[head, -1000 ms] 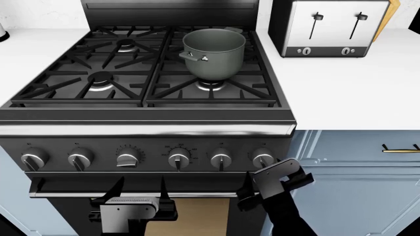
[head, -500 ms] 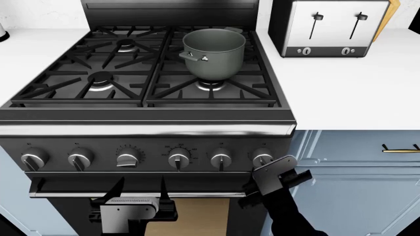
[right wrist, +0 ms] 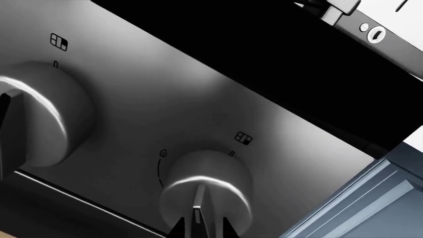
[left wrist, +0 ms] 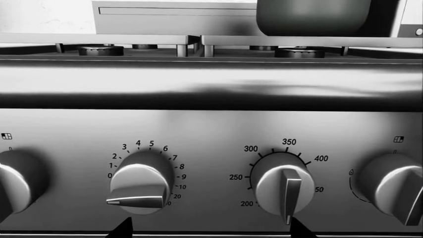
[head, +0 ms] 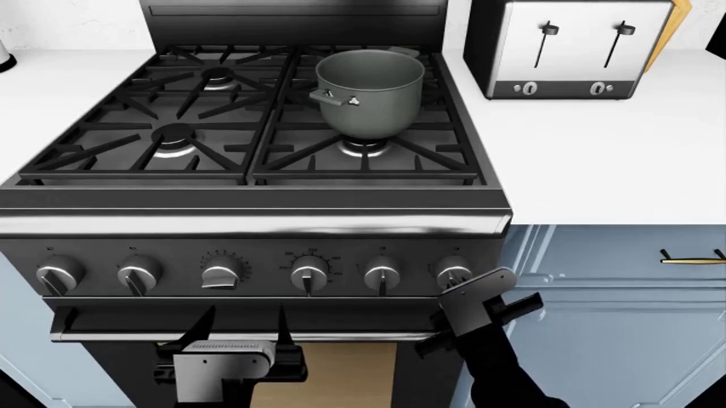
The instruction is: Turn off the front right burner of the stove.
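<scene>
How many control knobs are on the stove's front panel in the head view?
6, in one row on the stove front panel: far left, second, third, fourth, fifth, and far right, partly covered by the right hand.

Black stove [head: 261, 229], grey pot [head: 369, 92]

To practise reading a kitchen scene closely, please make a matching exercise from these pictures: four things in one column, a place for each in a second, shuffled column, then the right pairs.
Things:
1. grey pot
2. toaster
3. right gripper
4. left gripper

Places:
A. on the white counter, right of the stove
B. low before the oven door, below the middle knobs
C. on the front right grate
D. just below the rightmost knob

Pairs: 1-C, 2-A, 3-D, 4-B
</scene>
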Available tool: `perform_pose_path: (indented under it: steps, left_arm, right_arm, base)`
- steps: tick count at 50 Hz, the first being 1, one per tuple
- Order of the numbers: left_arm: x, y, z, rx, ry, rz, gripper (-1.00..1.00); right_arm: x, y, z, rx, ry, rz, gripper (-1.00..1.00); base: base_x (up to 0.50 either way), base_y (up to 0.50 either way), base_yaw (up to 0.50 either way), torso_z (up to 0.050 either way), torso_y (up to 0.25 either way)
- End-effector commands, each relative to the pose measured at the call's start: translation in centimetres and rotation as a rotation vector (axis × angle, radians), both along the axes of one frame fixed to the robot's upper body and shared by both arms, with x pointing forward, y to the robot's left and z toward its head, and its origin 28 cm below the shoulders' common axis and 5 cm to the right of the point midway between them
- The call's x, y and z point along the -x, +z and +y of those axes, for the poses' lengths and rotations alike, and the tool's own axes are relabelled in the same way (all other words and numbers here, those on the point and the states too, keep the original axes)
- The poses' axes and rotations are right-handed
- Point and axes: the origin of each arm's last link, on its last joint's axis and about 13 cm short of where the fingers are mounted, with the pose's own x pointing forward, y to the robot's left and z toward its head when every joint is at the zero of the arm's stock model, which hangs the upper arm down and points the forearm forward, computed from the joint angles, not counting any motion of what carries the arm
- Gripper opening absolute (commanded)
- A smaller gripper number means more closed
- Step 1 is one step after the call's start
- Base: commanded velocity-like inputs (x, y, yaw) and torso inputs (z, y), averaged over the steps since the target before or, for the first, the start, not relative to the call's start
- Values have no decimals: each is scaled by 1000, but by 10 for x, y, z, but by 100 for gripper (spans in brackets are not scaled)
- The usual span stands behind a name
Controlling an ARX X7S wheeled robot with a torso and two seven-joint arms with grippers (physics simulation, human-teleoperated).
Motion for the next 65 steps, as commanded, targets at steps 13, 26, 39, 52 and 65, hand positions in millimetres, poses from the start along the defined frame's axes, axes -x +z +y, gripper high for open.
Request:
perform_pose_path:
  steps: [13, 26, 39, 52, 65]
  left_arm:
    - [-2, 0, -1, 0, -2, -1, 100]
    - [-1, 0, -1, 1, -3, -1, 100]
    - [-1, 1, -2, 2, -4, -1, 100]
    - [0, 1, -1, 2, -3, -2, 100]
    - [1, 1, 0, 2, -3, -3, 100]
  right_arm:
    - [0, 4, 4, -83, 15, -33, -100]
    - [1, 6, 5, -181, -22, -87, -100]
    - [-1, 9, 6, -266, -41, -109, -100]
    - [-1, 11, 7, -452, -90, -109, -100]
    - [0, 12, 9, -637, -116, -95, -100]
  base:
    - [1, 0, 1, 0, 0]
    - [-3, 0, 0, 0, 0]
    - [-3, 0, -1, 0, 4]
    - [-3, 0, -2, 1, 3]
    - [-2, 0, -2, 1, 2]
